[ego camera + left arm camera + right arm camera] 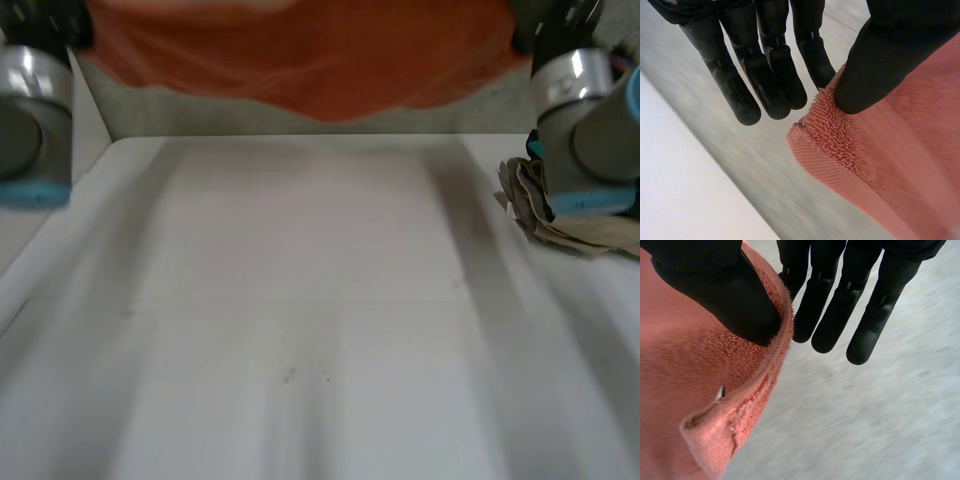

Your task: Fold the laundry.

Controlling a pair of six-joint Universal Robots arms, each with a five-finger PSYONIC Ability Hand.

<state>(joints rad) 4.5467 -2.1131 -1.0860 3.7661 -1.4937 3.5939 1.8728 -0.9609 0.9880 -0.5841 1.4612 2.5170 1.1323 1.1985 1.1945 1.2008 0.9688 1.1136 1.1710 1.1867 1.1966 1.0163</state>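
Towel (300, 60): soft, light terry, likely limp.
Your left robot hand (742, 82) and right robot hand (832, 315) each pinch it near a corner under the thumb; hold there.

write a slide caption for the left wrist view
Left hand pinches a corner of the salmon towel between thumb and finger, other fingers straight.

Nothing here can be read: the orange towel (300, 60) carries no legible tag or brand, and the white tabletop (320, 300) bears no writing, number or sign.
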